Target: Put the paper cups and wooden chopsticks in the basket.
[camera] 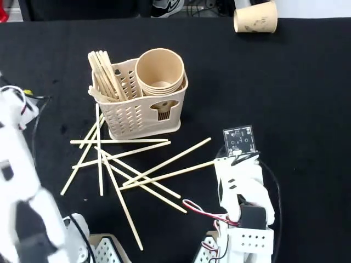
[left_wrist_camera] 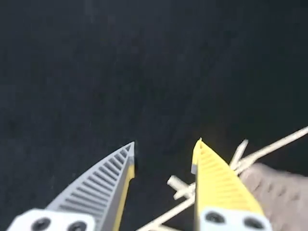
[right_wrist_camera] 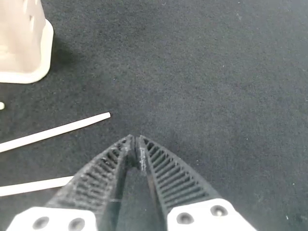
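- The black table carries everything, with the basket as the fixed mark.
- The left arm stands well apart from the basket, on the near side and off to the left. The left gripper has its fingers spread over black cloth and loose chopsticks, with nothing held between them.
- The right arm sits on the near side of the basket, off to the right. The right gripper has its tips pressed together on nothing, near the basket's foot.
- The basket is beige and slotted, and stands upright.
- A stack of paper cups stands upright, mouths up, in the basket's right compartment.
- One lone paper cup lies on its side, well beyond the basket, at the far right.
- A bundle of wooden chopsticks leans in the basket's left compartment, ends poking above the rim.
- Loose chopsticks lie crossed over each other on the cloth just in front of the basket; a few reach its front wall.
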